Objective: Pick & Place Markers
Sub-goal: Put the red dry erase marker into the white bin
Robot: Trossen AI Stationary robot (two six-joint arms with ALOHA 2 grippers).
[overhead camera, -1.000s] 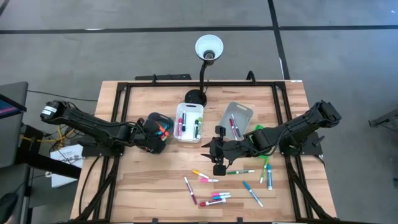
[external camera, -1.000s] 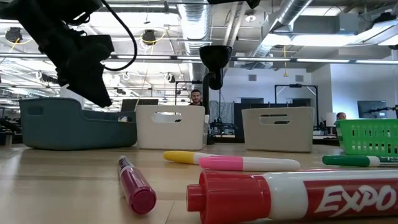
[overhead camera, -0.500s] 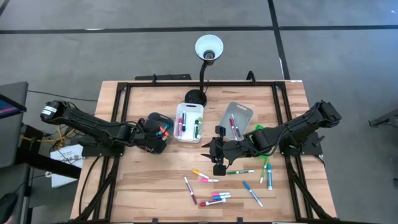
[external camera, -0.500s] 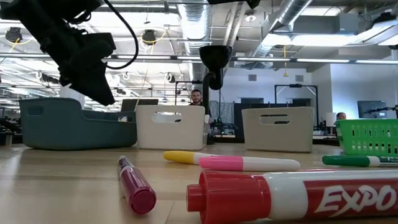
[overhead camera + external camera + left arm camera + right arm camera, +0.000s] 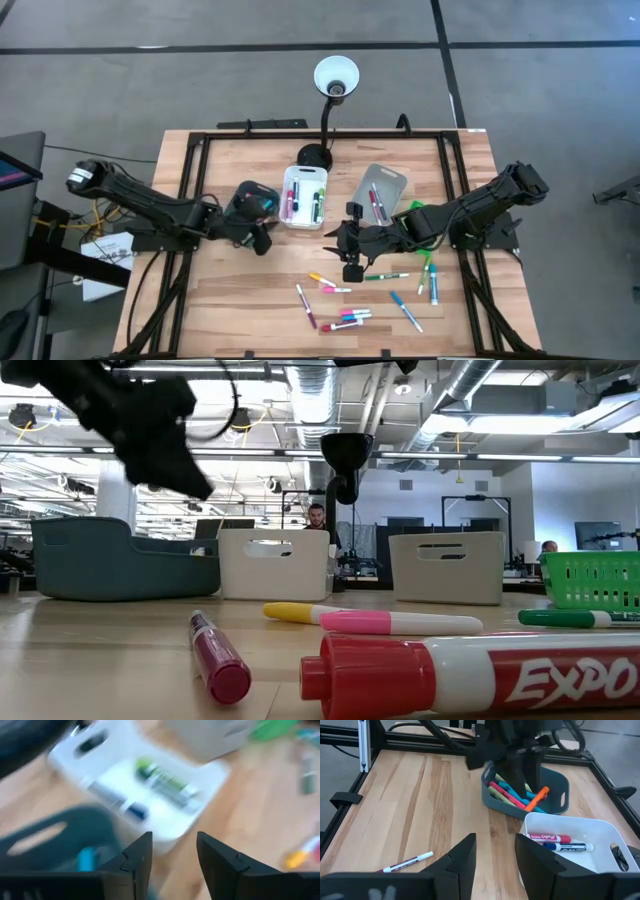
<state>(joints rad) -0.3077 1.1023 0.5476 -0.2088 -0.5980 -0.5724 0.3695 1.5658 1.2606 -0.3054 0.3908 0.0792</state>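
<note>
"EXPO" in white on the red marker (image 5: 470, 675) nearest the low camera — nothing else legible

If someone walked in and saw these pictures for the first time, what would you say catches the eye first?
Probably the loose markers scattered over the near part of the wooden table, one red marker huge in the low view. Next, the two dark arms meeting mid-table: the left gripper beside the teal bin of markers, jaws open and empty, and the right gripper near the white bin.
</note>
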